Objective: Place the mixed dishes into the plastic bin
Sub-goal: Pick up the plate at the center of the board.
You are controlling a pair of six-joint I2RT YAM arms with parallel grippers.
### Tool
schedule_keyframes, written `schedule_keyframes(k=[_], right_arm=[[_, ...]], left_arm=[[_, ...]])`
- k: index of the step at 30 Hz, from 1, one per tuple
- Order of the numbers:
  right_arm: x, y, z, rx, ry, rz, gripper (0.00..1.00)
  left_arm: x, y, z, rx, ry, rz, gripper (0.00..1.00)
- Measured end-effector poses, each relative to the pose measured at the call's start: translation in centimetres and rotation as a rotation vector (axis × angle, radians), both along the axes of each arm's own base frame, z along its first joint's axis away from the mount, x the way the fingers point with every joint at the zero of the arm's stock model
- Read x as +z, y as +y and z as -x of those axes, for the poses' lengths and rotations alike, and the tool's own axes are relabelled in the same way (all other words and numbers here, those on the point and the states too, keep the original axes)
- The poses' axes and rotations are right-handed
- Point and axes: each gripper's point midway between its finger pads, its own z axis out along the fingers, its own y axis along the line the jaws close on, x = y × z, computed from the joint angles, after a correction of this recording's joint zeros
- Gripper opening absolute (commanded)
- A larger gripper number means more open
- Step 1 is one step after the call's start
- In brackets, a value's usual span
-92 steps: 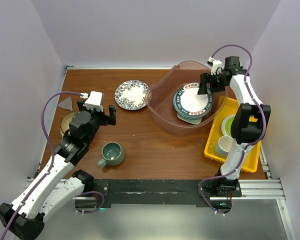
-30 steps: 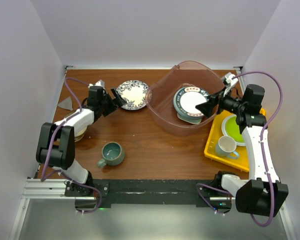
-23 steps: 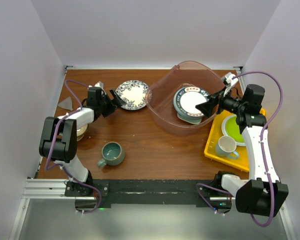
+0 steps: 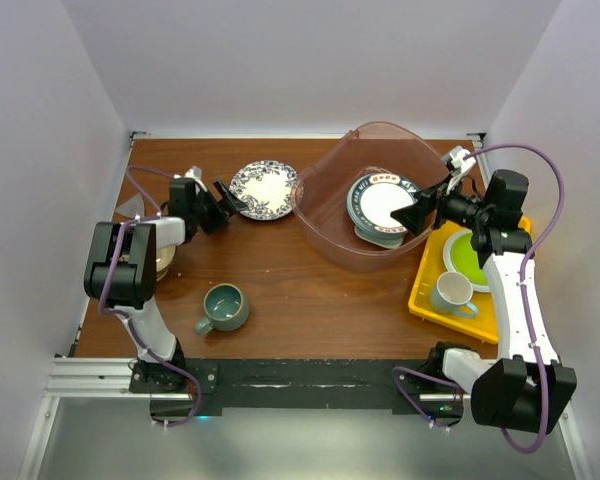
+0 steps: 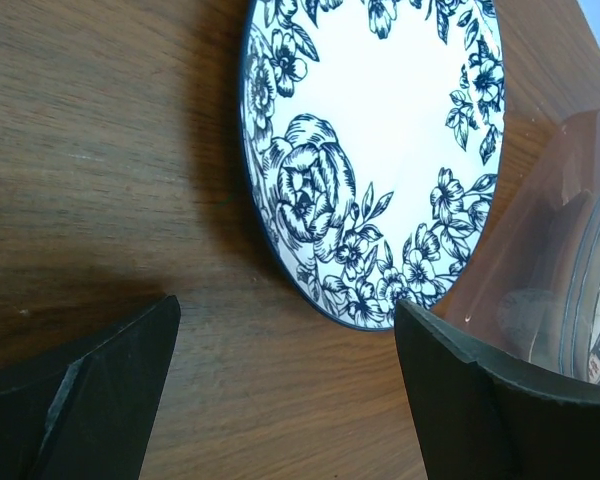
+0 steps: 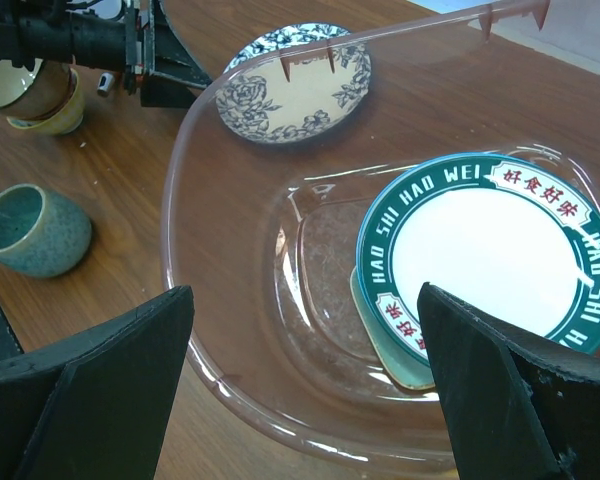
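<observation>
Swung left gripper (image 4: 222, 203) low to nine o'clock of the blue plate (image 4: 265, 189), spread for a rim grab, likely next into the bin (image 4: 320, 225); kept right gripper (image 4: 412, 215) spread, empty.

**Brown wood boxed in by pale walls**

The surface (image 4: 280, 290) is dark reddish-brown wood. In the left wrist view its grain shows as fine streaks. Three plain walls, pale lilac-white, close it in: the back wall (image 4: 300, 60), the left wall (image 4: 40, 200) and the right wall (image 4: 570, 120). A thin white seam runs where the back wall meets the wood. Along the near edge lies a black strip (image 4: 310, 375), with a silvery metal rail (image 4: 535, 378) at each end of it. Below that is a grey, faintly shiny floor (image 4: 310, 445). The light is soft and even, and shadows on the wood are short and faint.
</observation>
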Motion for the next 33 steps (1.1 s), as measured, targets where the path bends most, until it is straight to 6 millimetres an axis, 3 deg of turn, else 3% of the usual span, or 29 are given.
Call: schedule_keyframes(k=[20,33], right_arm=[[0.0,0.0,0.0,0.001,0.001,-0.005,0.98],[0.0,0.0,0.0,0.000,0.002,-0.005,0.98]], left_arm=[[-0.2,-0.7,-1.5,-0.014,-0.048,0.088,0.83],[-0.8,-1.4,-3.7,0.022,-0.034,0.196,0.58]])
